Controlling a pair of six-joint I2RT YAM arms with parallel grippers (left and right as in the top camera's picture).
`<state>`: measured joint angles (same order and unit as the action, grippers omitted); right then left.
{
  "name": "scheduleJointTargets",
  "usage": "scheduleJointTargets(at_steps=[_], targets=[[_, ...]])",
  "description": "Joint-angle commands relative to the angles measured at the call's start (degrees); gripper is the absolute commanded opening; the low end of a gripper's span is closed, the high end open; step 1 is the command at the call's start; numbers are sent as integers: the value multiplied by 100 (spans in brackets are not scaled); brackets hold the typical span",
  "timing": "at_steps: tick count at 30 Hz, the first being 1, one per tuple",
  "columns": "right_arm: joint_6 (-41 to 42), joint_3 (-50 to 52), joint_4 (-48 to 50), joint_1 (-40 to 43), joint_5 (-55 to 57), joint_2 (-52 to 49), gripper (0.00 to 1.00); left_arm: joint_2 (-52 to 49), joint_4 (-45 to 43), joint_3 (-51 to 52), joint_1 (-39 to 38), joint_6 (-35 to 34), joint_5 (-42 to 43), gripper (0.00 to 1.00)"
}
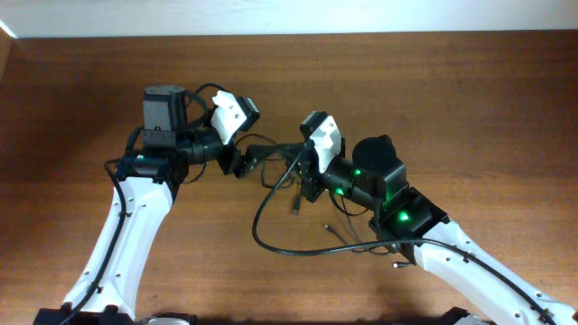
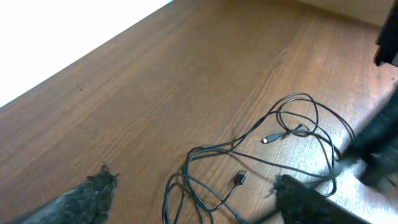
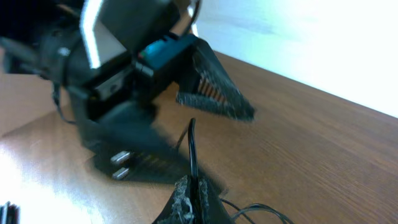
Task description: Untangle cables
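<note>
Several thin black cables point(image 1: 271, 236) lie in tangled loops on the wooden table between my two arms. Small plugs show in the overhead view point(image 1: 295, 207) and in the left wrist view point(image 2: 240, 178). My left gripper point(image 1: 240, 163) is open, its fingers spread wide point(image 2: 196, 200) above the loops point(image 2: 249, 149), holding nothing. My right gripper point(image 1: 307, 183) is shut on one thin black cable point(image 3: 192, 140), which rises straight up out of the closed fingertips point(image 3: 191, 198). The left gripper's body and finger point(image 3: 214, 93) hang close in front of it.
The table point(image 1: 470, 99) is brown wood, with a white wall along the back edge. More cable ends with small plugs point(image 1: 397, 264) lie by the right arm's base. The two grippers are close together near the table's middle.
</note>
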<state>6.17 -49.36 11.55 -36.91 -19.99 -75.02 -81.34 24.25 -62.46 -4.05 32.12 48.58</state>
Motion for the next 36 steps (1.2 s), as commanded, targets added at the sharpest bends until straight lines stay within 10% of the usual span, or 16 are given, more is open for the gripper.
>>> scheduleJointTargets(at_steps=[1,3,9,11,12,17,21,27,36], targets=[[-153,-22,4,-22,-409,-9,4,-9,2,-22,9,96,-190,37],[-151,-22,4,-22,-431,-9,4,-9,4,-22,9,94,-188,0],[-149,-22,0,-22,-442,-9,9,-9,22,-22,11,37,-186,0],[-146,-22,-31,-22,-337,-9,54,-9,-76,-22,11,-426,-302,0],[-138,-22,-70,-20,-245,-9,99,-9,-223,-22,11,-1167,-837,0],[400,-22,-428,-15,472,-9,99,-9,-402,-22,11,-4109,-3661,0],[2052,-20,-756,-15,1231,-175,99,-7,-398,-22,98,-6387,-3864,0],[4046,-20,-1624,221,2308,-754,99,-7,-382,-22,271,-6793,-3934,0],[4135,-20,-1436,291,2070,-1032,99,-7,-133,-22,503,-6798,-3945,0]])
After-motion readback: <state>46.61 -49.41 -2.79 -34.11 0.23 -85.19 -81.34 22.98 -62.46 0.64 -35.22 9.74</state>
